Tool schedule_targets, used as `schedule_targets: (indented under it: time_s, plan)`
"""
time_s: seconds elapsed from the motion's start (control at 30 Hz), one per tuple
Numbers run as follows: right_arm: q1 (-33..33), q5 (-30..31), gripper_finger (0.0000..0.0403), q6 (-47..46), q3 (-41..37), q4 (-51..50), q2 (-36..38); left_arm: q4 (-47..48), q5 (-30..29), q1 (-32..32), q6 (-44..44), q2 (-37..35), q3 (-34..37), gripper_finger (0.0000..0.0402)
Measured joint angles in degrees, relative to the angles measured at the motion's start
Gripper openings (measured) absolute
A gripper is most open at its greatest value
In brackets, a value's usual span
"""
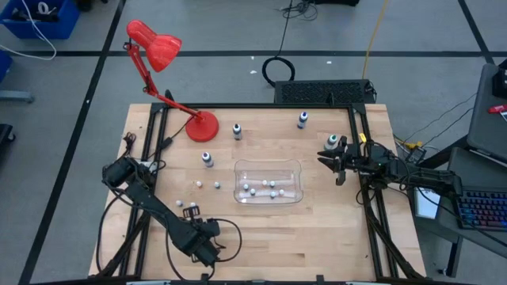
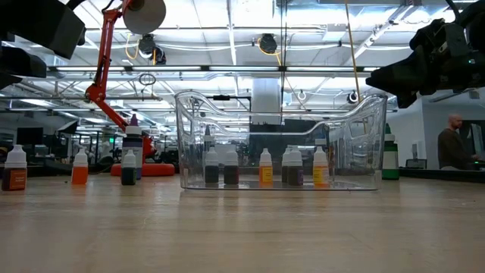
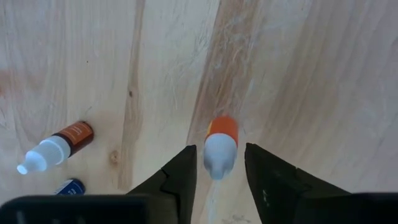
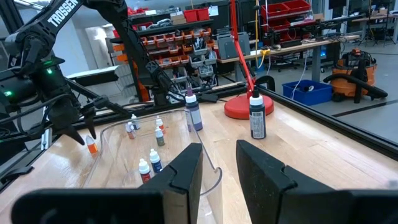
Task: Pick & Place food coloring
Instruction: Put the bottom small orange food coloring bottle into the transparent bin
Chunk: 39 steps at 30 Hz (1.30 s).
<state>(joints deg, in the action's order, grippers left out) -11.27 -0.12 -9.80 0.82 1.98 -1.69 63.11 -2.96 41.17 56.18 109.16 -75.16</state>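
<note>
Behind the wooden table [image 1: 261, 229] the workshop floor and shelves run off past what I can make out. Largest on the wood is the red lamp [image 1: 162, 79], its base near the far left corner. At the middle sits the clear tray [image 1: 297, 170], and through its wall in the low view I count about five tiny food coloring bottles [image 2: 265, 168] standing inside; from above they are only pale specks. Three taller bottles [image 1: 237, 131] stand around the tray's far and left sides, and a fourth with a green cap [image 1: 333, 142] is partly hidden by my right arm.

My left gripper [image 3: 217, 171] hangs low over the table's near left part, its fingers [image 3: 182, 177] apart and flanking an orange-bodied bottle [image 3: 221, 144] with slivers of wood showing on both sides; I cannot tell whether they touch it. Two more small bottles [image 3: 56, 146] stand beside it, one cut off by the wrist.

My right gripper [image 4: 219, 174] waits just right of the tray, fingers slightly apart and holding nothing.
</note>
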Motion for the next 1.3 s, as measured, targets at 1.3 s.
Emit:
schedule_targets:
  time_s: [1.3]
  plan:
    - [-0.01,0.00,0.0089,-0.01,0.00,0.00,0.00,16.69,-6.36,-19.85,-36.88,-0.60,-33.14,0.0052]
